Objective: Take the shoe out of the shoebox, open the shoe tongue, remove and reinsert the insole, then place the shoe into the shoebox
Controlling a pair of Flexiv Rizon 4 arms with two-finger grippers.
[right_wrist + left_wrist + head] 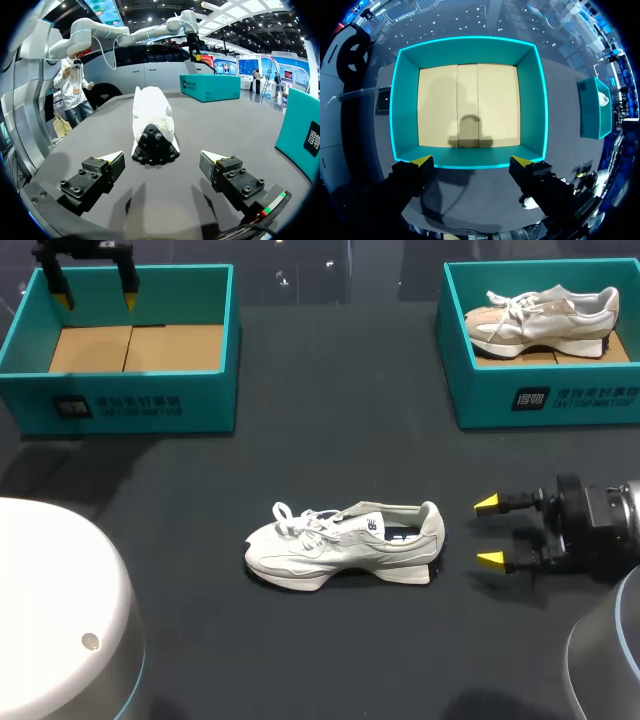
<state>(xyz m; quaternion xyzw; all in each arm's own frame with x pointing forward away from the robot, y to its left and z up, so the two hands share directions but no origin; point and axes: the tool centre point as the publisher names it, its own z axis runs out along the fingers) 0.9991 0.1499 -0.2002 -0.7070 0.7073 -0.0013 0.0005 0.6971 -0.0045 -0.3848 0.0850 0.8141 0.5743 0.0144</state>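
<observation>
A white sneaker (345,545) stands upright on the dark table, toe to the left, heel to the right. In the right wrist view its heel (152,131) faces my right gripper (162,161), which is open and a short way behind it. In the head view the right gripper (489,531) sits level with the shoe, apart from it. My left gripper (96,295) hangs open above the near part of the empty teal shoebox (120,402) at the back left. In the left wrist view the left gripper (471,161) looks down into that shoebox (402,105), onto its bare cardboard floor.
A second teal shoebox (560,390) at the back right holds another pale sneaker (540,320). It appears beside the first box in the left wrist view (594,112) and to the side in the right wrist view (305,135). Dark table surface lies between the boxes.
</observation>
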